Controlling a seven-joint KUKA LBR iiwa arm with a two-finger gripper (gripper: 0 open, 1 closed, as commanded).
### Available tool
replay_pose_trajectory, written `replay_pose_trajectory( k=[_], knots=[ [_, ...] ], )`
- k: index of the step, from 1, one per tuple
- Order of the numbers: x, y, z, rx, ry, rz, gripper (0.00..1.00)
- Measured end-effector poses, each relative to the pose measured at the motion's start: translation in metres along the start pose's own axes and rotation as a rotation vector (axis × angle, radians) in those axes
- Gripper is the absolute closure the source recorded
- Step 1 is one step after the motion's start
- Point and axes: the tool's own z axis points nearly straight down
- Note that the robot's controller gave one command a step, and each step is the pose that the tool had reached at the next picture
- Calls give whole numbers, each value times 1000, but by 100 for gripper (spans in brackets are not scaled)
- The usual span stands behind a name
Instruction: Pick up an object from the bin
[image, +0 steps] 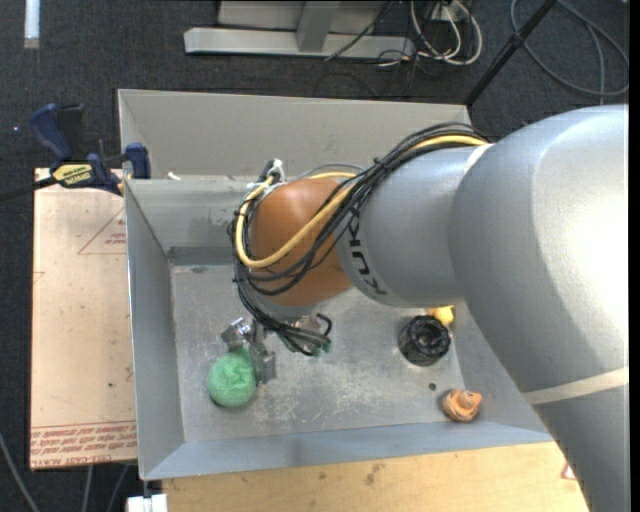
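Arm comes in from the right, with its orange cover and cables low over the bin's left half. Gripper is down near the floor, in the front-left part.

Fingers look spread a little, with nothing pinched between them. Fuzzy green ball lies just beside them to the lower left, touching or nearly touching the nearer finger; can't tell which. The ball is not between the fingers, so no grasp yet.

Likely target: the green ball, as it's the closest thing and the wrist is tilted toward that corner. It sits near the left wall on bare floor, so there is room for one finger on each side if the gripper shifts left and forward.

Other things are well apart to the right:
- black ring, mid-right on the floor
- yellow bit, just behind the ring and partly under the arm
- small orange lump, front-right near the front wall

None of them crowd the ball.

Risks, as a judgement: the ball looks soft and round, so an off-centre close could nudge it toward the wall or roll it away. Task looks early, as nothing is lifted.
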Motion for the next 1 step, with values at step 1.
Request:
replay_pose_trajectory(
  k=[1],
  knots=[
    [0,0,0,0,0,0,100]
  ],
)
